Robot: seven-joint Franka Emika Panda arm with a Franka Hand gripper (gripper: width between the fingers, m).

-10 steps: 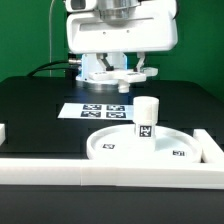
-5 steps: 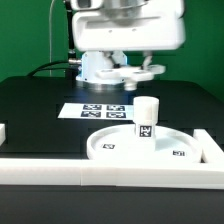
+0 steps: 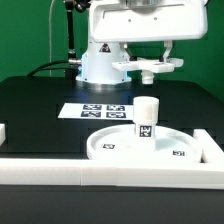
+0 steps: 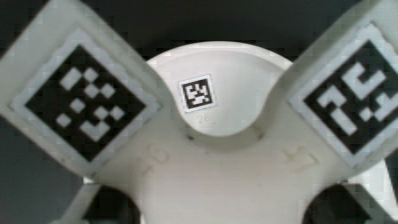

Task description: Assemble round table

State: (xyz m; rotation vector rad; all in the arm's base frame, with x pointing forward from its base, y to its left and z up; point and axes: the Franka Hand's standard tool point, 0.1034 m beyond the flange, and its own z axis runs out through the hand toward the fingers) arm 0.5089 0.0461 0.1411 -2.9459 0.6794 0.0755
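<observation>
The large round disc [image 3: 112,147] lies flat near the front of the table. The short cylindrical post [image 3: 146,117] stands upright at its centre. My gripper [image 3: 148,60] is shut on the small cross-shaped foot [image 3: 147,68] and holds it in the air, above and behind the post. In the wrist view the foot [image 4: 210,120] fills the frame, with tagged arms on either side and a small tag on the disc beyond it. My gripper [image 4: 214,208] clasps it, and the dark fingers [image 4: 100,200] show at its edges.
The marker board [image 3: 99,110] lies on the black table behind the disc. A long white rail [image 3: 100,172] runs along the front, with rail pieces at the exterior view's left [image 3: 3,131] and right [image 3: 211,147]. The robot base [image 3: 100,62] stands at the back.
My gripper has risen and moved toward the exterior view's right with the foot in it. It now hangs roughly over the post. The disc and post have not moved.
</observation>
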